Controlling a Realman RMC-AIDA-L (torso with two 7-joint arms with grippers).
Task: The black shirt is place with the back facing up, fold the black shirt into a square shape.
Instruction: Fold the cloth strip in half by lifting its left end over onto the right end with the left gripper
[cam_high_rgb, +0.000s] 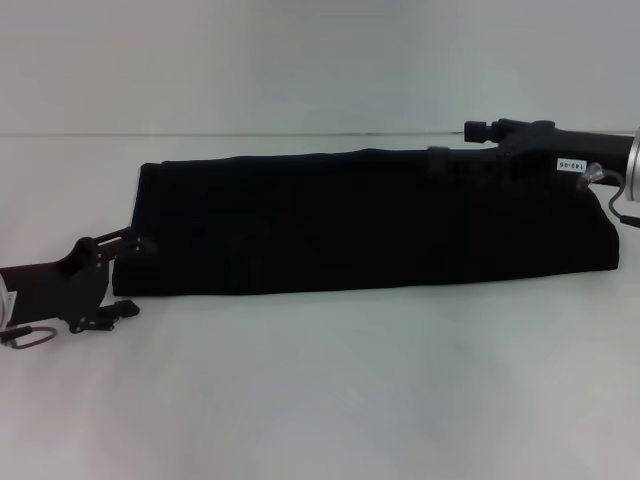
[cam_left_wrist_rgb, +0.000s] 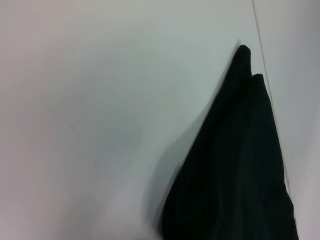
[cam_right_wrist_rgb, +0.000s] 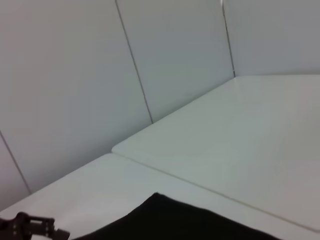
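Observation:
The black shirt (cam_high_rgb: 370, 220) lies on the white table (cam_high_rgb: 320, 380) folded into a long band that runs left to right, plain side up. My left gripper (cam_high_rgb: 126, 272) is at the shirt's near left corner, with its fingers spread apart beside the cloth edge. My right gripper (cam_high_rgb: 472, 130) is over the shirt's far edge near the right end. The left wrist view shows a pointed end of the shirt (cam_left_wrist_rgb: 240, 170) on the table. The right wrist view shows an edge of the shirt (cam_right_wrist_rgb: 175, 220) and, farther off, my left gripper (cam_right_wrist_rgb: 30, 227).
A grey wall (cam_high_rgb: 320, 60) stands behind the table's far edge. The right wrist view shows a seam between two table tops (cam_right_wrist_rgb: 200, 185) and wall panels (cam_right_wrist_rgb: 75, 75).

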